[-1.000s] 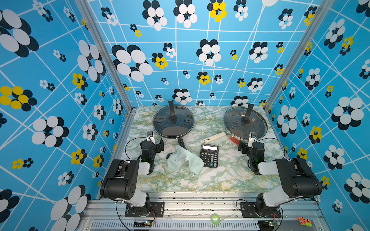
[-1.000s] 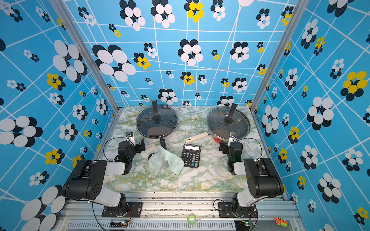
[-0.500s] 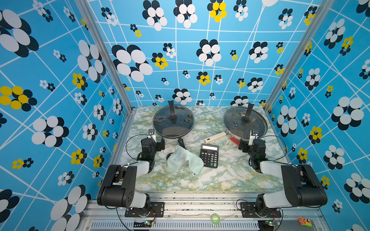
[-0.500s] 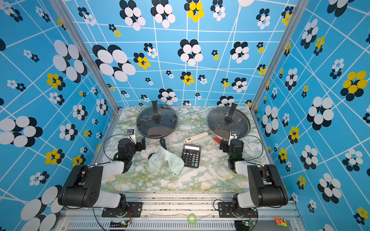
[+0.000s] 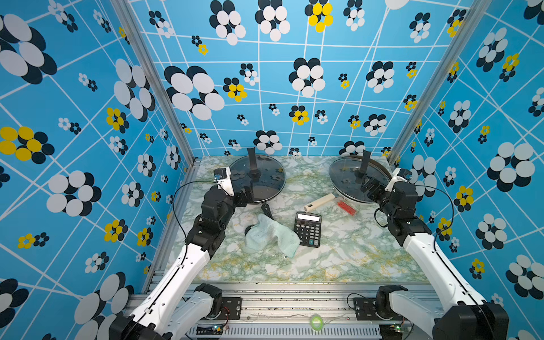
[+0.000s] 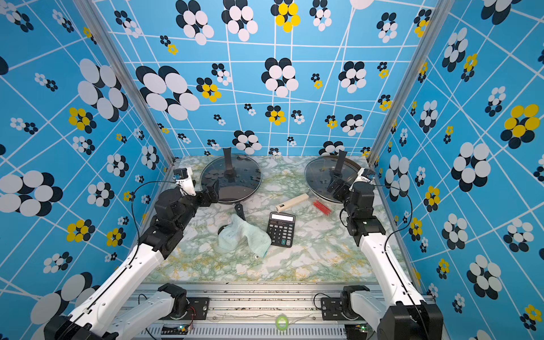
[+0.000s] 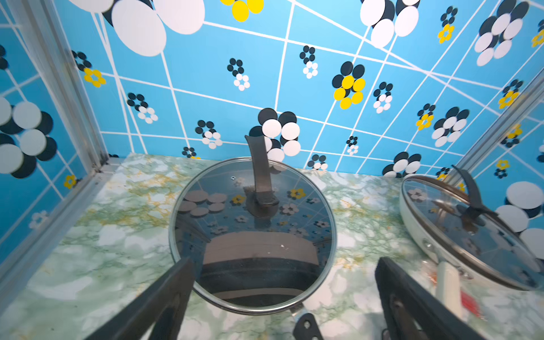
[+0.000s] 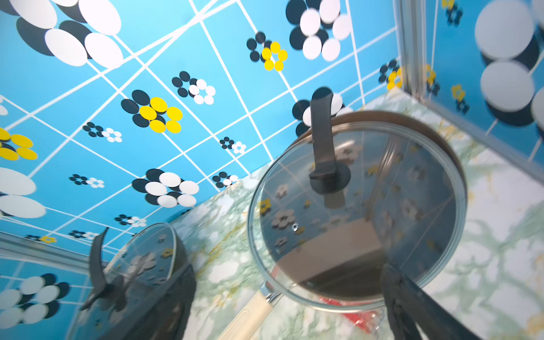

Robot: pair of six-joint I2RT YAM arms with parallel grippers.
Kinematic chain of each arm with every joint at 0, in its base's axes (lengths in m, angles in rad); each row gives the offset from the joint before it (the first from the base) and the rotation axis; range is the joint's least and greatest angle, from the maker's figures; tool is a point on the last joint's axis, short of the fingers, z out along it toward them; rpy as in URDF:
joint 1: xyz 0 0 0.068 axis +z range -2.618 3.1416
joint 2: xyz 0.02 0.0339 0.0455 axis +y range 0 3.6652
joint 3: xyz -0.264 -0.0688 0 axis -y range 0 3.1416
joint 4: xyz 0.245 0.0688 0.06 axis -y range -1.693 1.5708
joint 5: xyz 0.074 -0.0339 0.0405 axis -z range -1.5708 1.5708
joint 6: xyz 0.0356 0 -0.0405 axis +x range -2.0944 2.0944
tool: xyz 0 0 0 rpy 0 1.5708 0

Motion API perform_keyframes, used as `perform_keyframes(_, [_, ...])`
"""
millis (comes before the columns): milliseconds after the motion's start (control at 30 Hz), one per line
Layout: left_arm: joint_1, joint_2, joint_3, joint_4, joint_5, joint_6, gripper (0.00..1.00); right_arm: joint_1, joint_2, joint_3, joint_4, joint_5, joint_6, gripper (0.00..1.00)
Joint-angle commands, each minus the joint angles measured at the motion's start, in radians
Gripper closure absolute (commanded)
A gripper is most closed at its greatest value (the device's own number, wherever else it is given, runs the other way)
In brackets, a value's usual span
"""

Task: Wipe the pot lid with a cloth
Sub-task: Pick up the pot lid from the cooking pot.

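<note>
The key marks on the calculator (image 5: 308, 229) are showing too small for me to read. My left gripper (image 7: 284, 262) is hovering with its fingers (image 7: 164, 294) spread wide at the near rim of the left glass lid (image 7: 253, 232), holding nothing. My right gripper (image 5: 369, 186) is standing open over the near edge of the right glass lid (image 5: 353, 176), also empty. The cloth (image 5: 270, 235) is lying crumpled on the marble table (image 5: 353, 259), just beside the calculator and apart from both grippers.
</note>
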Motion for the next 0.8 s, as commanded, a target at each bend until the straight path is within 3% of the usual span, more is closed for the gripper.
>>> perform_keyframes(0, [-0.077,0.053,0.099,-0.127,-0.019,-0.227,0.01,0.082,0.013,0.042,-0.118,-0.092,0.205,0.01])
perform_keyframes(167, [-0.223,0.172,0.232,-0.141,-0.028,-0.377,0.01,0.215,0.050,0.140,-0.094,-0.120,0.323,0.01])
perform_keyframes(267, [-0.335,0.230,0.352,-0.201,-0.108,-0.272,0.01,0.293,0.056,0.230,-0.111,-0.076,0.263,0.01])
perform_keyframes(333, [-0.384,0.257,0.391,-0.193,-0.125,-0.218,0.01,0.302,0.051,0.214,-0.008,-0.095,0.279,0.01])
perform_keyframes(367, [-0.382,0.265,0.380,-0.148,-0.078,-0.215,0.01,0.301,0.049,0.199,0.024,-0.106,0.298,0.01])
perform_keyframes(467, [-0.355,0.276,0.370,-0.154,-0.046,-0.276,0.01,0.282,0.059,0.250,-0.184,-0.032,0.352,0.01])
perform_keyframes(567, [-0.325,0.260,0.347,-0.124,-0.013,-0.274,0.01,0.267,0.108,0.283,-0.100,-0.114,0.280,0.01])
perform_keyframes(667, [-0.292,0.268,0.351,-0.153,-0.025,-0.289,0.01,0.265,0.188,0.378,-0.259,0.092,0.228,0.04])
perform_keyframes(767, [-0.294,0.302,0.395,-0.255,-0.040,-0.201,0.01,0.262,0.249,0.416,-0.296,0.397,0.104,0.06])
